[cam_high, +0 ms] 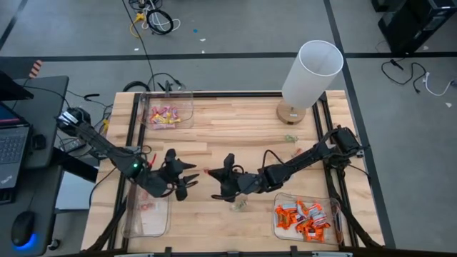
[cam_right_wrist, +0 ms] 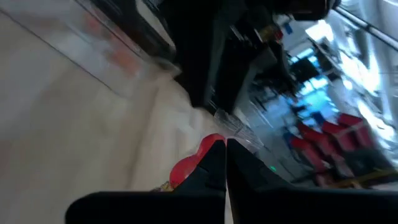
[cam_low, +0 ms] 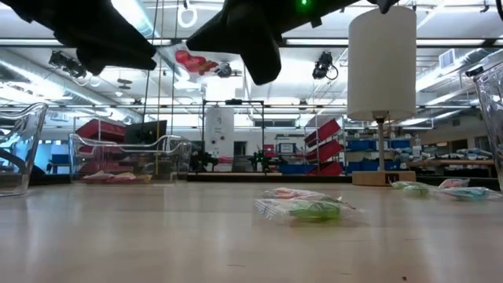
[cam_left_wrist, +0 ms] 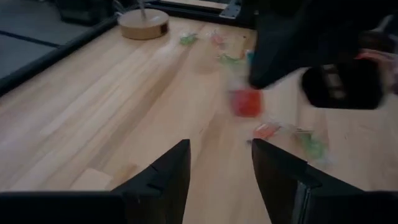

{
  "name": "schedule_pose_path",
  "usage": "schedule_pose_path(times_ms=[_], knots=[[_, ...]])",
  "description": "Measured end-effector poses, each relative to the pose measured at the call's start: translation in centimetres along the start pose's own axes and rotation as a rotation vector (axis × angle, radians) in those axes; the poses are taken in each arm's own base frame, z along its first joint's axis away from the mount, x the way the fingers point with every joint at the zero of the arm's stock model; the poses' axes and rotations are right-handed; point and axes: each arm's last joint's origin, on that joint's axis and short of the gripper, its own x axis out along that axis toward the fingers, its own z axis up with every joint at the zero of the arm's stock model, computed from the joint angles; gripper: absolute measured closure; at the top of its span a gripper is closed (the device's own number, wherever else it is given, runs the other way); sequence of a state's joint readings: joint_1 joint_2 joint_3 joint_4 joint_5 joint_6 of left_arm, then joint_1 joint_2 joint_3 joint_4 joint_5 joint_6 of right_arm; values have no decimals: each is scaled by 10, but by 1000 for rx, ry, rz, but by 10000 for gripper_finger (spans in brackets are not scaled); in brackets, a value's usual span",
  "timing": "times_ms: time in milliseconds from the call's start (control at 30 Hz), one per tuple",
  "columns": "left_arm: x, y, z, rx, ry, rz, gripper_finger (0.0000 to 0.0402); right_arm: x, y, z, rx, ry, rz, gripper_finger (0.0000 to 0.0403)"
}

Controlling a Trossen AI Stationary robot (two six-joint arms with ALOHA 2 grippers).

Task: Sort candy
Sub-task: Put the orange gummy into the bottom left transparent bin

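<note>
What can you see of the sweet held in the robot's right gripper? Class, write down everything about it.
The sweet has a red middle inside a clear, crinkly wrapper with twisted ends. It hangs above the wooden table, touching no surface, pinched between the shut fingers of the right gripper near the table's middle. From table height it shows as a red blob in shiny film. The left gripper, fingers apart, faces it without touching.

The high view looks straight down on the whole wooden surface (cam_high: 235, 135). The low view sits at surface height, facing the room beyond. Both share the white lamp (cam_high: 310, 75). Each wrist view looks closely past its own fingers (cam_left_wrist: 168, 180).
</note>
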State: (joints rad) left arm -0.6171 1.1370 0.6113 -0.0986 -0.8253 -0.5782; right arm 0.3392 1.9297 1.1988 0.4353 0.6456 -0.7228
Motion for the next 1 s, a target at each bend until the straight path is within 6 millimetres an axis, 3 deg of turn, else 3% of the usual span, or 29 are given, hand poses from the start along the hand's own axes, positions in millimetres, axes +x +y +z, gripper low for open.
schedule_pose_path(times_ms=[367, 533, 667, 867, 1000], knots=[[11, 5, 11, -61, -30, -3, 223, 0, -2, -1, -199, 27, -32, 403], [17, 10, 12, -65, -33, 38, 223, 3, -3, -4, -196, 46, -31, 403], [17, 9, 10, -57, -20, 30, 223, 13, -10, -24, 52, 148, -17, 403], [17, 9, 9, -64, 4, 5, 223, 29, -14, -66, 461, 242, 249, 403], [17, 11, 6, -53, 24, 23, 223, 29, -12, -75, 604, 263, 400, 393]])
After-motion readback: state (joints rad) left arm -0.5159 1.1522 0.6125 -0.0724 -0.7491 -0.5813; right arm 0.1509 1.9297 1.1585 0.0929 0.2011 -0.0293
